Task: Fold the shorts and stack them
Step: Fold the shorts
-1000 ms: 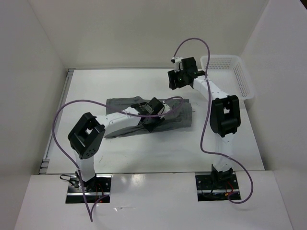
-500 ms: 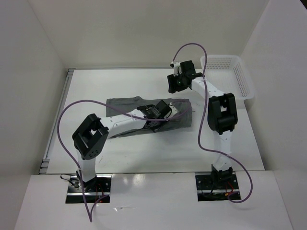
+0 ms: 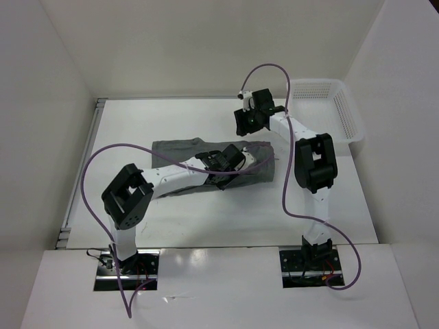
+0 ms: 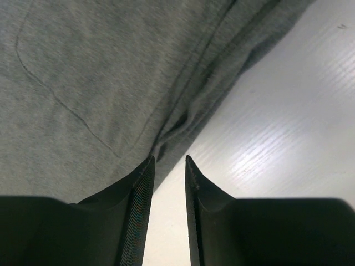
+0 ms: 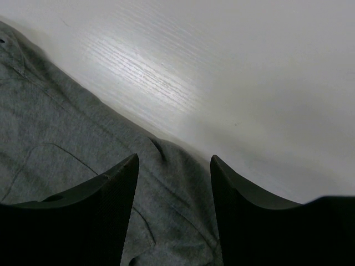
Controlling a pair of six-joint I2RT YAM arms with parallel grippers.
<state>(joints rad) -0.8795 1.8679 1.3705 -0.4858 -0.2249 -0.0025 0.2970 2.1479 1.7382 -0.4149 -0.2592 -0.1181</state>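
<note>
The grey shorts [image 3: 185, 161] lie spread across the middle of the table, partly under my left arm. My left gripper [image 3: 222, 178] is low at their near edge. In the left wrist view its jaws [image 4: 170, 160] stand a narrow gap apart with bare table between them, and the tips are at the hem of the shorts [image 4: 83, 83]. My right gripper [image 3: 241, 127] hovers over the far right edge of the shorts. In the right wrist view it [image 5: 173, 160] is about half open and empty above the grey fabric [image 5: 66, 144], with nothing held.
A white mesh basket [image 3: 315, 81] stands at the back right corner, beside the right arm. White walls close the table at the back and both sides. Purple cables loop from both arms over the table.
My right gripper has moved left and down from near the basket toward the shorts' far edge. My left gripper has shifted a little to the right along the shorts.
</note>
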